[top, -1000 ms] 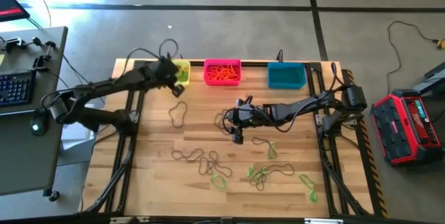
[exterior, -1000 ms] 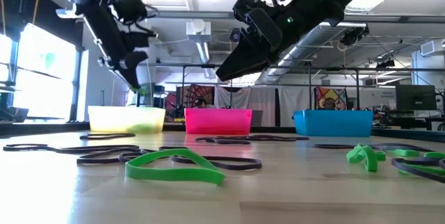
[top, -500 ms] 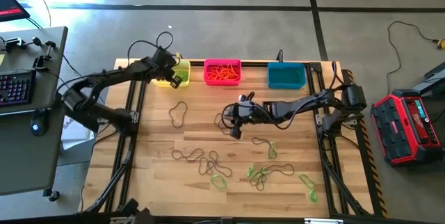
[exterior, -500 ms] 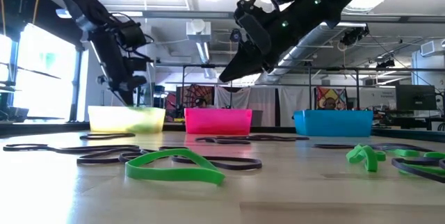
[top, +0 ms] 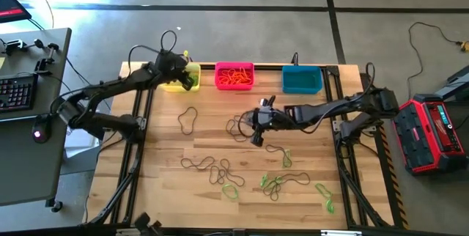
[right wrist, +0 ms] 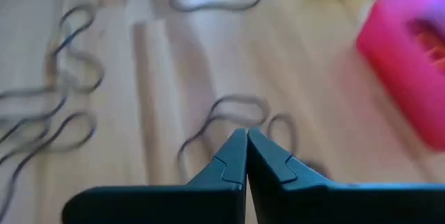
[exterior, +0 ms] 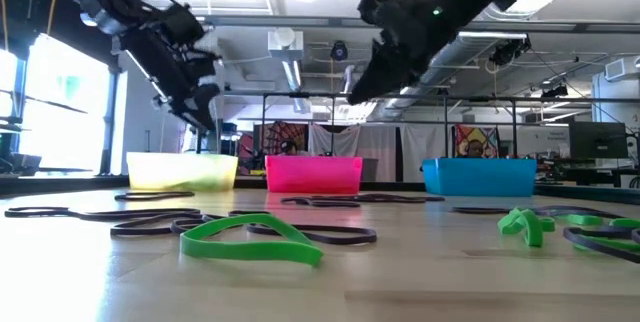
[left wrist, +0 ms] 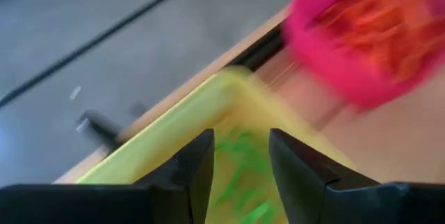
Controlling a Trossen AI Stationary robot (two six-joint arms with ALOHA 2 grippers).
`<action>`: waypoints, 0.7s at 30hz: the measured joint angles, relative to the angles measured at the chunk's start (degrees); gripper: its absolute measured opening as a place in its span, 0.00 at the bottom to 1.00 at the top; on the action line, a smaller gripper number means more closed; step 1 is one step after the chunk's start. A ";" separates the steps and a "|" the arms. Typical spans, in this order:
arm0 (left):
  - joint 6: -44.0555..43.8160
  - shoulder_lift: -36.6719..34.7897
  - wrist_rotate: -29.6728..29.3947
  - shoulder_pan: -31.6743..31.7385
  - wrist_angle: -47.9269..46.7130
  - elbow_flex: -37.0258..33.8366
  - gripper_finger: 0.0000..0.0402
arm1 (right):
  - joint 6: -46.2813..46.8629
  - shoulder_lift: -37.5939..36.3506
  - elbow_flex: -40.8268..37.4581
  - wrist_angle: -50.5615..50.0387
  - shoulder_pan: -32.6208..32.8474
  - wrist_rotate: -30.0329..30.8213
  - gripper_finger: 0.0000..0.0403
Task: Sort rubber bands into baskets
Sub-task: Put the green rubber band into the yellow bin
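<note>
Orange bands filled the pink basket [top: 234, 75] and green ones lay in the yellow basket [top: 187, 77], but the teal basket [top: 302, 80] looked empty. Many rubber bands [top: 217, 171] remained on the tabletop [top: 161, 148]. The left end effector [left wrist: 240, 156] hung parted over the yellow basket, and the right end effector [right wrist: 246, 156] was pinched closed above a dark band [right wrist: 221, 118], whether gripping it I couldn't tell.

A light wooden plank table [top: 212, 148] stands on a grey concrete floor [top: 242, 16]. To one side sits a red and black case [top: 429, 133], with a thin cable [top: 419, 45] trailing over the floor near it. On the opposite side, a grey desk [top: 29, 119] carries a black keyboard [top: 13, 93].
</note>
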 joint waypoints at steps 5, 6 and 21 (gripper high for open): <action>-2.42 -6.31 2.36 -5.58 10.73 -6.33 0.33 | 3.48 -0.05 -2.37 -1.08 2.26 -0.08 0.00; -2.63 -7.58 2.35 -6.77 11.76 -7.08 0.33 | 4.70 -0.05 -3.27 -1.00 2.70 -0.08 0.00; -1.74 -19.14 2.29 -24.84 14.84 -8.64 0.33 | 37.26 -9.27 -9.01 -27.27 16.80 -0.83 0.00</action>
